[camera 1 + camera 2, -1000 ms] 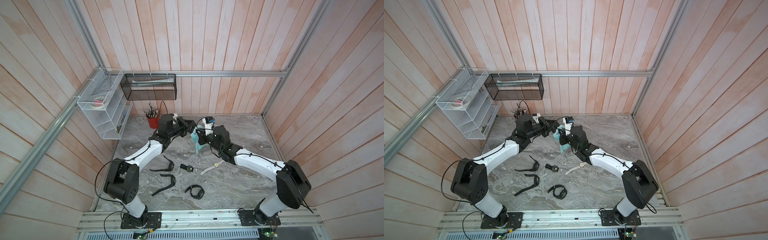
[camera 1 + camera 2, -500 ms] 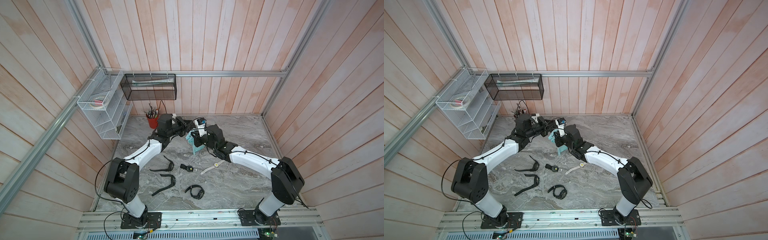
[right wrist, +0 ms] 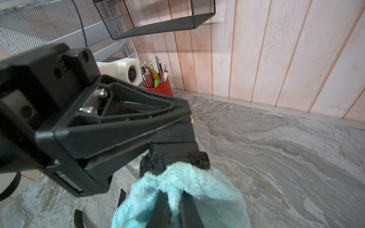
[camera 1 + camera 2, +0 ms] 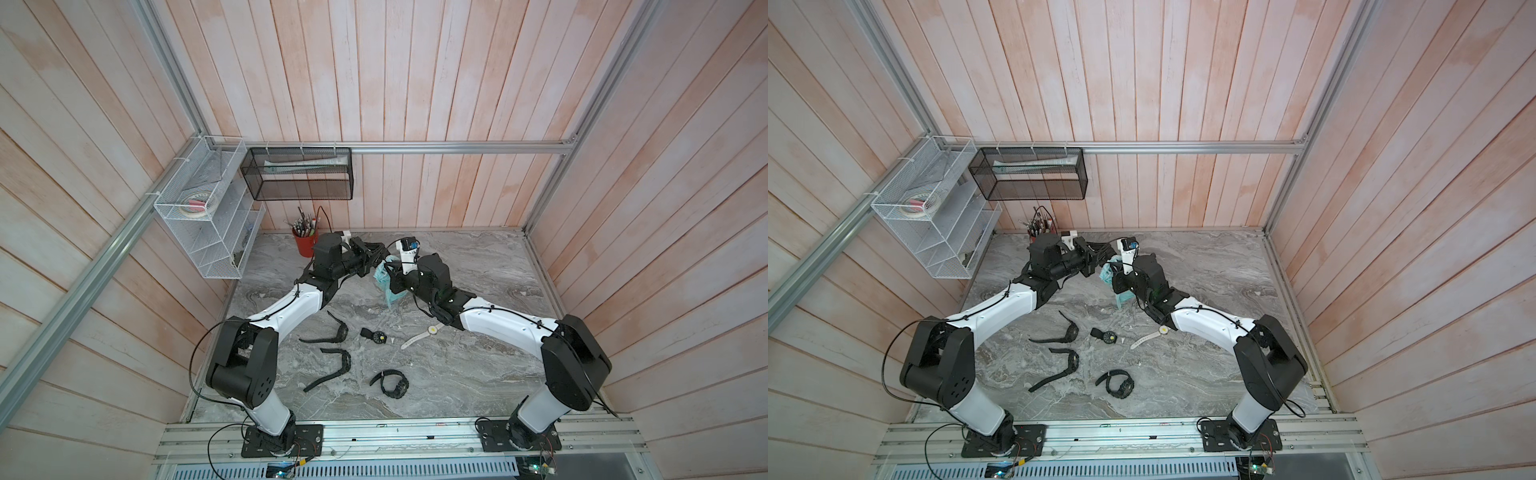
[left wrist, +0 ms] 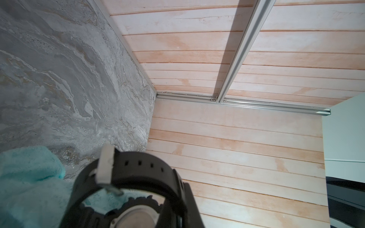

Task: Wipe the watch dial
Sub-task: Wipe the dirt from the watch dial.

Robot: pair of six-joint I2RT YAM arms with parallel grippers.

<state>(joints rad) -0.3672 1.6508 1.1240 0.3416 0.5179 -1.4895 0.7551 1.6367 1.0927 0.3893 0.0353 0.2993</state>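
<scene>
My left gripper [image 4: 371, 258] [image 4: 1096, 261] is shut on the strap of a black watch [image 5: 142, 167], holding it above the back of the table. The left wrist view shows the watch's metal case back [image 5: 136, 217]. My right gripper [image 3: 174, 209] [image 4: 390, 273] is shut on a teal cloth [image 3: 207, 189] [image 4: 388, 289] [image 4: 1121, 297]. The cloth's bunched end lies against the watch case [image 3: 158, 160], next to the strap [image 3: 173, 142]. The dial faces the cloth and is hidden by it. The cloth [image 5: 29, 183] also fills a corner of the left wrist view.
Several other watches lie on the marble table: black ones [image 4: 332, 332] [image 4: 332, 370] [image 4: 392, 382], a small dark one [image 4: 374, 336] and a white one [image 4: 424, 334] beside the right forearm. A red pencil cup [image 4: 304, 243], a white wire rack [image 4: 208, 216] and a black mesh basket [image 4: 299, 174] stand along the back left.
My right gripper has kept the cloth at the watch held by my left gripper. The left gripper has hardly moved.
</scene>
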